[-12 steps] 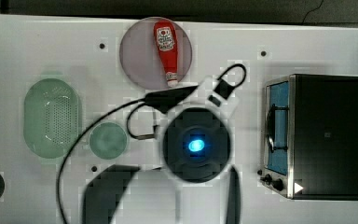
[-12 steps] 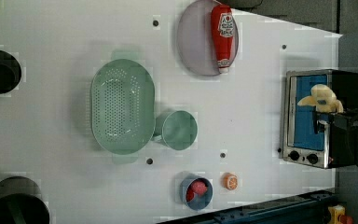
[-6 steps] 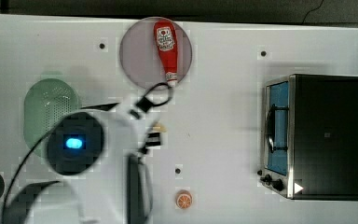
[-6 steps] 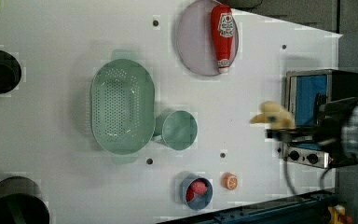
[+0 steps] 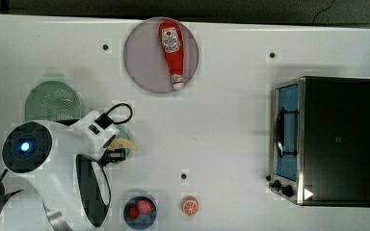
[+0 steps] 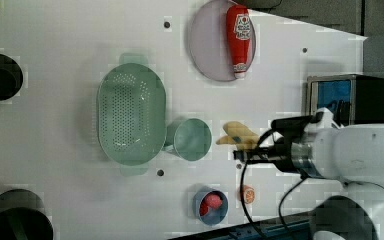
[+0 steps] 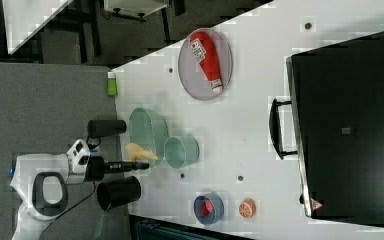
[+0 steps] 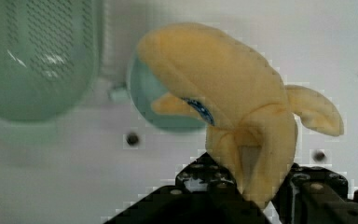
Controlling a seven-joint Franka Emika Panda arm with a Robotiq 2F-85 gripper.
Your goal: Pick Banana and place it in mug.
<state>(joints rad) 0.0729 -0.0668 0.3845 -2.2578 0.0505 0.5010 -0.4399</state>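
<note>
One white robot arm w/ a black gripper (image 6: 240, 150) is clenching the small curved yellow banana (image 6: 238, 135), carrying it above the table. Going left to right in the left view: big perforated green basket (image 6: 130, 120), small round teal-green mug (image 6: 192, 140) touching it, then banana hanging just beside the mug's rim.

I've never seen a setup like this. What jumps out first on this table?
The white robot arm's gripper is carrying a yellow banana just beside a small teal-green mug in the left view. Farther up in that picture, a red ketchup bottle lies on a round plate.
</note>
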